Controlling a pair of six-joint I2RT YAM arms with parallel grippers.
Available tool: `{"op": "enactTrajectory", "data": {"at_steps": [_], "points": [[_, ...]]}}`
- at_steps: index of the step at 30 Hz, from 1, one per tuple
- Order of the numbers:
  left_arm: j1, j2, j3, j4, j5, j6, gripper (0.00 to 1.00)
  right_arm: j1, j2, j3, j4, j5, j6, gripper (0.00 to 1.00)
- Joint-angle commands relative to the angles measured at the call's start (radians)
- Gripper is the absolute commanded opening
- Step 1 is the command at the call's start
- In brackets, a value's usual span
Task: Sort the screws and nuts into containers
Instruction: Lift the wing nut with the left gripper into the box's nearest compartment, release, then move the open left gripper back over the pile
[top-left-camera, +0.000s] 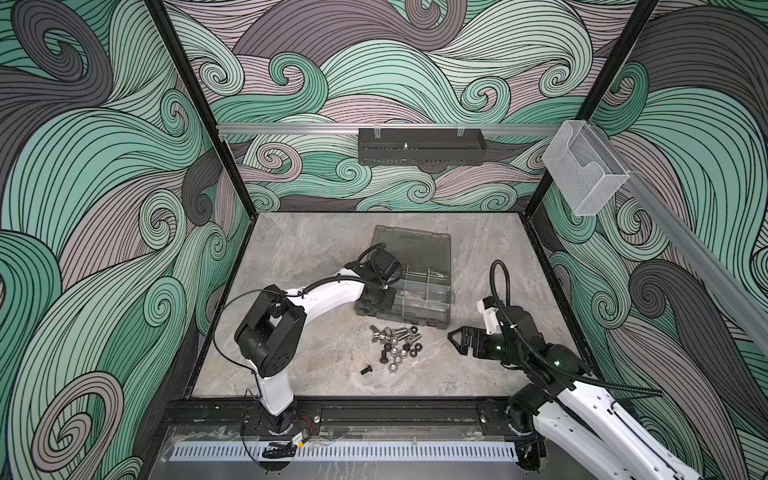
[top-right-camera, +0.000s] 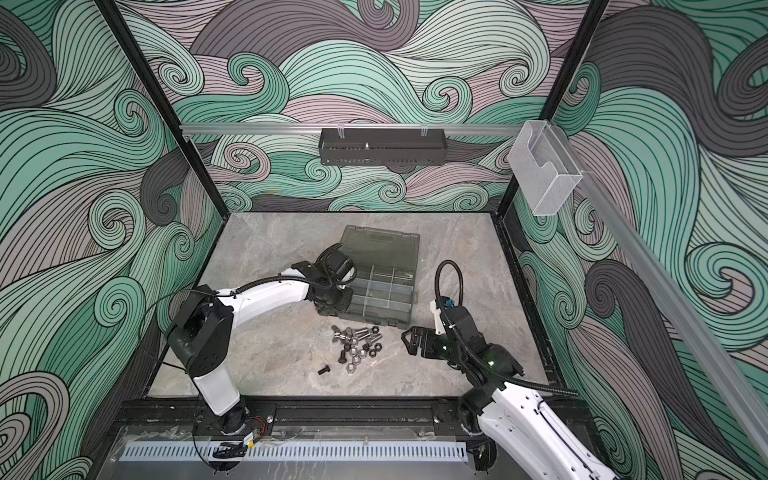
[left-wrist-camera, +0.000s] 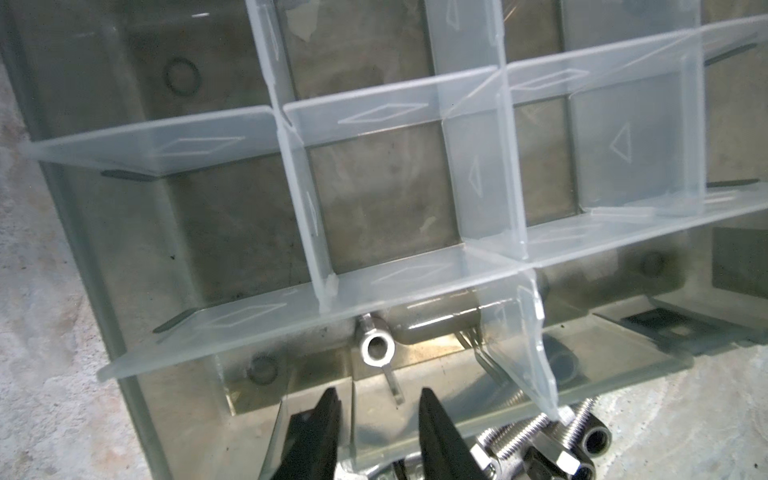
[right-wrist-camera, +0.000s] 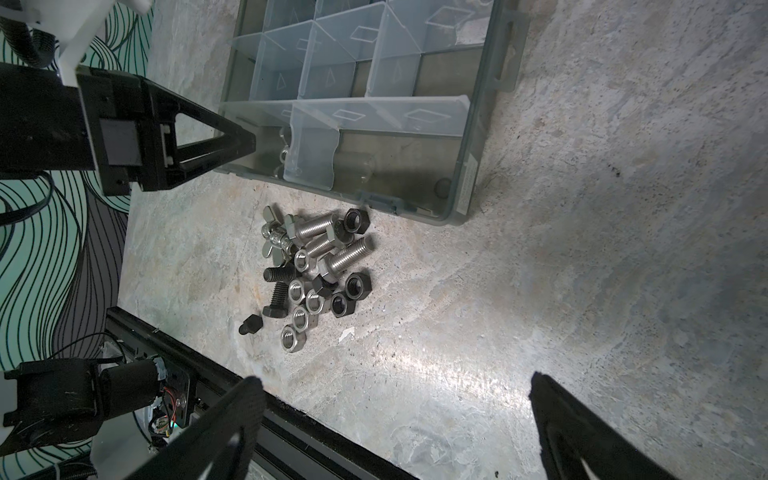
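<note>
left hand (left-wrist-camera: 378, 411): reaches over the near left corner of the case (top-left-camera: 415, 322). Its two black fingers (left-wrist-camera: 436, 419) stand a little apart, with nothing between them.
right hand (right-wrist-camera: 395, 386): spread wide and empty. In both top views it hovers low over the desk (top-left-camera: 316, 249), just right of the loose pile and pointing toward it.
containers (left-wrist-camera: 374, 199): small compartments of the smoky grey case, split by clear dividers (left-wrist-camera: 307, 208). The case sits mid-desk with its lid (top-left-camera: 411, 245) open and lying flat behind it.
wing nut (left-wrist-camera: 376, 347): silver, lying in the near compartment just beyond the left hand's fingertips and not touching them. A rounded metal shape beside it shows only blurred through a divider, so I cannot tell what it is.
screws (right-wrist-camera: 316, 226): silver and black ones lie heaped on the desk just in front of the case, outside every compartment. The silver ones lie on the side of the pile nearest the case.
black screw (right-wrist-camera: 250, 324): lies by itself on the desk, a little apart from the pile on the side away from the case.
nuts (right-wrist-camera: 299, 318): silver and black rings mixed into the same pile. The silver ones cluster on its near side and touch one another.
</note>
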Motion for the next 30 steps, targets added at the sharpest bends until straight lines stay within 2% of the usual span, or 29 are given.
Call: {"op": "enactTrajectory", "data": {"at_steps": [1, 16, 30], "points": [[0.01, -0.009, -0.003, -0.001, 0.006, -0.013, 0.37, 0.006, -0.001, -0.012, -0.008, 0.016, 0.009, 1.0], [0.009, -0.193, -0.091, -0.033, 0.02, -0.05, 0.37, 0.006, 0.0, -0.022, 0.001, 0.018, 0.01, 1.0], [0.008, -0.374, -0.34, 0.027, 0.136, -0.227, 0.39, 0.006, 0.007, -0.044, 0.021, 0.015, 0.013, 1.0]]}}
